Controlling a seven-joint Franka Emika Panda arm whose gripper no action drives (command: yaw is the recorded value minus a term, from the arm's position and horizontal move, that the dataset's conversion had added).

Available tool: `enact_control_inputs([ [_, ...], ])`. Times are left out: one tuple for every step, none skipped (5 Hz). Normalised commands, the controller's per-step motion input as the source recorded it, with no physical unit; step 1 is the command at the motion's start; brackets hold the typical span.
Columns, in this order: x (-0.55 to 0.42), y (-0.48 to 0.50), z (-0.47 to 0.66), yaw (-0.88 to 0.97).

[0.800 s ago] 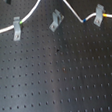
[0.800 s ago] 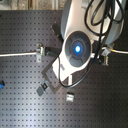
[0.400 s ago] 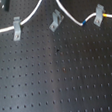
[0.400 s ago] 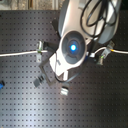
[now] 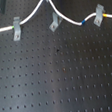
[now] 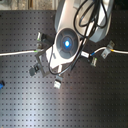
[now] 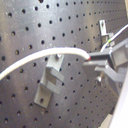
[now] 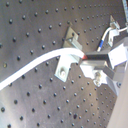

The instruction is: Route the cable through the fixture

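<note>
- Work surface: a black perforated breadboard carries three grey clips in a row in the first exterior view.
- The cable runs through the left clip, rises to a peak above the fixture, then drops towards the right clip.
- The gripper pinches the cable, fingers pressed together on it, directly above the fixture.
- In the second exterior view, the arm hides the fixture.

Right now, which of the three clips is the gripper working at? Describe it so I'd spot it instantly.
On the black perforated board, three grey clips stand in a row along the white cable. It is the middle clip, where the cable peaks upward, lifted by the gripper.
</note>
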Motion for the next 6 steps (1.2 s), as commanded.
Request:
enact_control_inputs([
  [-0.327,-0.234,0.33,-0.4],
  [-0.276,-0.207,0.34,-0.45],
  [-0.248,-0.219,0.35,-0.45],
  [-0.252,-0.225,0.35,-0.38],
  [-0.132,0.033,0.14,0.0],
  [-0.066,0.143,0.0,0.03],
])
